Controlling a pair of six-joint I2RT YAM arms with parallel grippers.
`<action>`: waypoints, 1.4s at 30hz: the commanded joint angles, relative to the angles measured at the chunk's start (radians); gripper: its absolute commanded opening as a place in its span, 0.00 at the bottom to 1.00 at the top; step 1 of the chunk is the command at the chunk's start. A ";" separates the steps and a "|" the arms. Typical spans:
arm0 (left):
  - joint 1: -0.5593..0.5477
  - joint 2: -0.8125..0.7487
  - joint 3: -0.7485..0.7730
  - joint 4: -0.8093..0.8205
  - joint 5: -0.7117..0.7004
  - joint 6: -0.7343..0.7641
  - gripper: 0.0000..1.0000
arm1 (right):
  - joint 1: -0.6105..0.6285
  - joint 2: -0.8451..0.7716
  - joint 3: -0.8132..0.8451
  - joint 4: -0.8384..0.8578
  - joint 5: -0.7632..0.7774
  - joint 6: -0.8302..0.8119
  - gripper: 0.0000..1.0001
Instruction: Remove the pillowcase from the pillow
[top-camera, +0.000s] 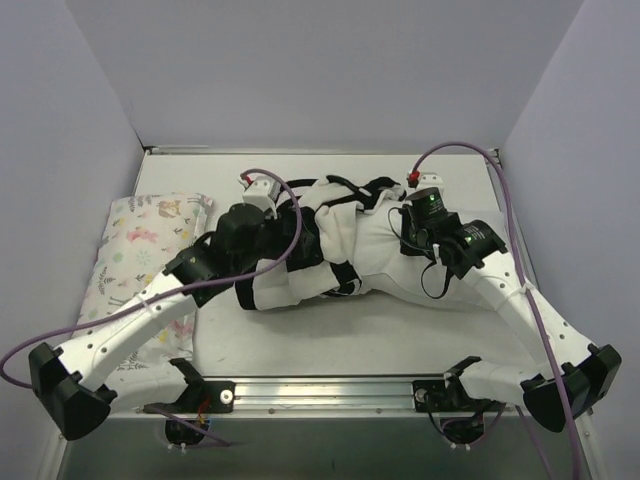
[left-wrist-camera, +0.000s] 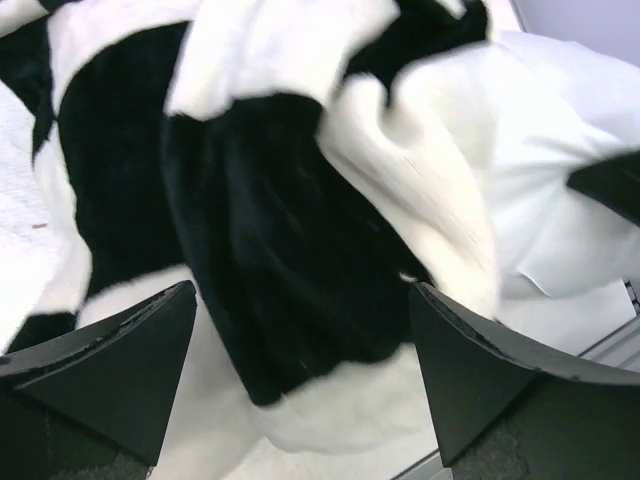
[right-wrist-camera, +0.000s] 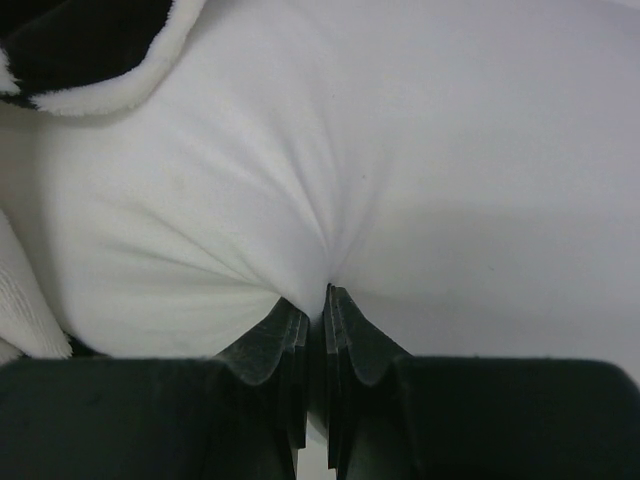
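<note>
The black and white checkered pillowcase (top-camera: 300, 255) lies bunched over the left part of the plain white pillow (top-camera: 375, 250) in the middle of the table. My left gripper (top-camera: 262, 200) is open, its fingers (left-wrist-camera: 130, 360) spread on either side of a fold of the pillowcase (left-wrist-camera: 270, 260) without closing on it. My right gripper (top-camera: 412, 235) is shut on a pinch of the pillow's white fabric (right-wrist-camera: 330, 200), which puckers into its fingertips (right-wrist-camera: 290, 320). A corner of the pillowcase (right-wrist-camera: 90, 50) shows at the upper left of the right wrist view.
A smaller pastel floral-and-animal print pillow (top-camera: 140, 255) lies at the table's left edge, partly under my left arm. Grey walls enclose the table on the left, back and right. A metal rail (top-camera: 320, 390) runs along the near edge.
</note>
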 joint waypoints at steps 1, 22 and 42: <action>-0.142 -0.060 -0.091 0.046 -0.209 -0.048 0.95 | 0.001 0.011 0.086 0.035 0.055 -0.006 0.00; -0.045 0.067 -0.269 -0.005 -0.593 -0.358 0.00 | 0.000 -0.020 0.104 0.005 0.075 -0.027 0.00; 0.421 0.213 -0.269 0.184 -0.269 -0.255 0.00 | -0.120 -0.092 0.074 0.002 -0.082 -0.032 0.00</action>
